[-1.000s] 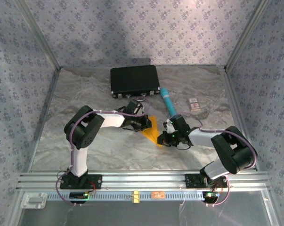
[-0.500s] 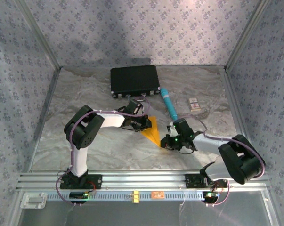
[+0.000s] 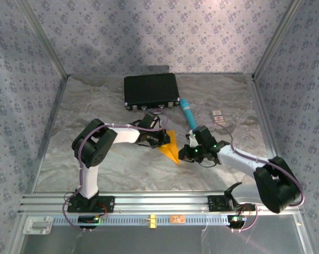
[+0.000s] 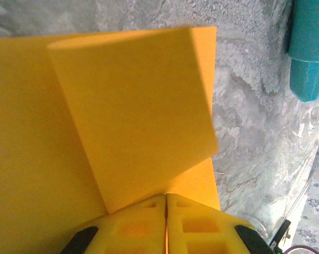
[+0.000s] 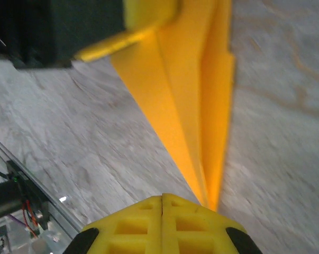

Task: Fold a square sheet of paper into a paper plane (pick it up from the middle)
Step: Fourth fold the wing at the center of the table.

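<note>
Light even and soft from overhead. Faint shadow on the back wall [image 3: 148, 55]. Slight sheen on the table [image 3: 111, 161]. Wrist views blurred up close: orange paper [image 4: 133, 121] soft-edged, table smeared in right wrist view.

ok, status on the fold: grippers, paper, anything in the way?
Left gripper shut at the paper's wide end. Right gripper shut at its pointed tip. Paper part-folded, narrow triangle on the table. Teal tube lies apart, nothing blocking.
</note>
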Controlling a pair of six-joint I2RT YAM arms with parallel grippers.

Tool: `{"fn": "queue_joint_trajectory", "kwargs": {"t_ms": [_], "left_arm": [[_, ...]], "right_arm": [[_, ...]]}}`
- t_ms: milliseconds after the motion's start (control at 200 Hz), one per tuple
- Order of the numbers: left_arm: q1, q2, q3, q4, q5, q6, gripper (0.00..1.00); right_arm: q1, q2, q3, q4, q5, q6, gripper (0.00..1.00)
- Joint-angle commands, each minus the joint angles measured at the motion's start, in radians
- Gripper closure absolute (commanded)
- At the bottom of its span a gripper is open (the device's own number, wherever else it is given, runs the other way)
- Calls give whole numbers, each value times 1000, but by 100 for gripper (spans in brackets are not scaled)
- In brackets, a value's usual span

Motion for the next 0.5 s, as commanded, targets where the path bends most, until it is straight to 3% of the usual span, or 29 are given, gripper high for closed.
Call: {"fn": "queue_joint_trajectory", "kwargs": {"t_ms": [0, 245, 495], "left_arm": [[-2, 28, -35, -67, -55, 21, 91], [-4, 30, -34, -67, -55, 22, 91], [-3, 34, -29, -70, -53, 23, 91]], "right_arm": [[-3, 99, 70, 41, -31, -18, 96], [-15, 254, 141, 145, -61, 17, 96], [-3, 309, 157, 125, -55, 13, 96]]}}
